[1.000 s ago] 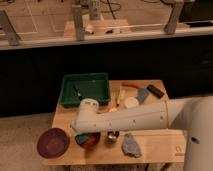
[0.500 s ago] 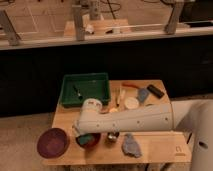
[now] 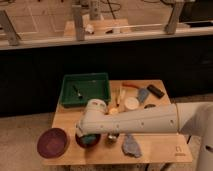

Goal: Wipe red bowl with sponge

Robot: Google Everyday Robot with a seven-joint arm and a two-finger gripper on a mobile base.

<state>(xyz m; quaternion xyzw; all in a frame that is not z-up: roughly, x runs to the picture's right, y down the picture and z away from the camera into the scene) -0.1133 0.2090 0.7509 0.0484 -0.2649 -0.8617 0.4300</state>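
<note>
A small red bowl (image 3: 88,141) sits near the table's front left, with something teal above it that may be the sponge. A larger dark red dish (image 3: 52,142) lies just left of it. My white arm reaches in from the right, and my gripper (image 3: 89,134) points down right over the small red bowl, mostly hidden by the wrist. A blue-grey block (image 3: 142,94) lies at the back right.
A green tray (image 3: 85,90) with a small metal item stands at the table's back left. A white round lid (image 3: 131,103), a black object (image 3: 155,91), an orange item (image 3: 129,85) and a crumpled blue-grey cloth (image 3: 131,146) lie around. A counter runs behind.
My wrist has shifted slightly right over the small red bowl. The other objects have not moved.
</note>
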